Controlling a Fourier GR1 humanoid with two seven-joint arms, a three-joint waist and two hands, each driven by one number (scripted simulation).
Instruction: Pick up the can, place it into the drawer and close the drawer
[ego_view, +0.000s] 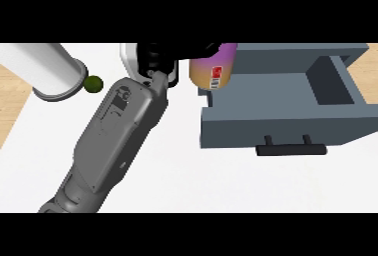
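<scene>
- The counter (184, 180) is white and fills most of the view, with a pale wooden strip showing along its left edge.
- The drawer (280, 107) is a grey-blue box pulled open on the right side of the counter, its hollow inside facing up and a dark bar handle (291, 149) on its near front panel.
- One grey forearm (111, 140) rises from the lower left edge and slants up towards the top centre; which arm it is cannot be told from this view.
- A white cylinder (44, 67) lies tilted at the upper left, its grey-rimmed end pointing down and to the right.
- The hand (168, 55) is black, at the top centre, its fingers curled round the upper end of the can.
- The can (214, 67) is held tilted, purple at its top fading to orange-tan below, with a red label; it hangs at the drawer's upper left corner, over its left wall.
- A small green round fruit (93, 83) sits on the counter just beside the cylinder's rim, near the forearm.
</scene>
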